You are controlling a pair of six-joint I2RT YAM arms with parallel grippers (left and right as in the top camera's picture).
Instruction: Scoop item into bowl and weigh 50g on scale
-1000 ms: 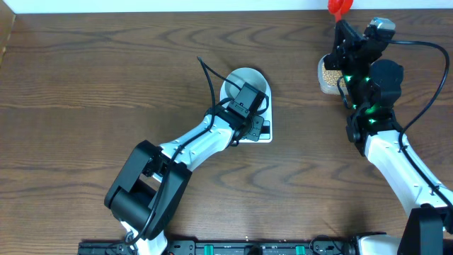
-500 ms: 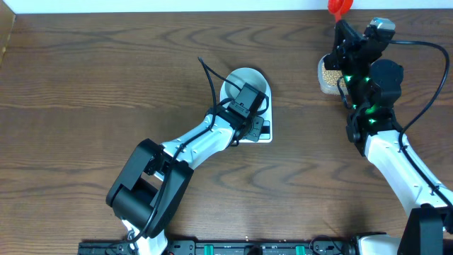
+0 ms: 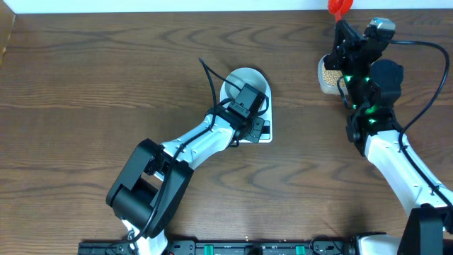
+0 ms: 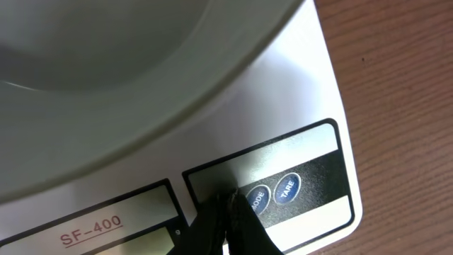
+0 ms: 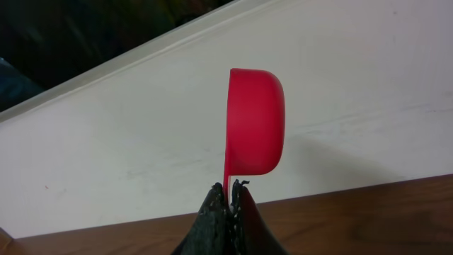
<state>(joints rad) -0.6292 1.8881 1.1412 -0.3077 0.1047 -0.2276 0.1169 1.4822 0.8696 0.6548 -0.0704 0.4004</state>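
Note:
The white scale [image 3: 266, 137] lies mid-table with the pale bowl [image 3: 241, 79] standing on it. No beans show in the visible part of the bowl [image 4: 106, 64]. My left gripper [image 3: 253, 127] is shut with nothing in it. Its tips [image 4: 226, 202] rest on the scale's [image 4: 304, 106] dark front panel, just left of the MODE button [image 4: 257, 198]. My right gripper [image 3: 342, 30] is shut on the thin handle of a red scoop [image 3: 339, 7], held on edge at the table's far right edge. Beige beans [image 3: 328, 73] fill a clear tub below it.
The TARE button [image 4: 287, 188] sits right of MODE. In the right wrist view the red scoop [image 5: 255, 120] stands up from the right gripper [image 5: 232, 190] against a white wall [image 5: 368, 85]. The left arm crosses the table's front middle.

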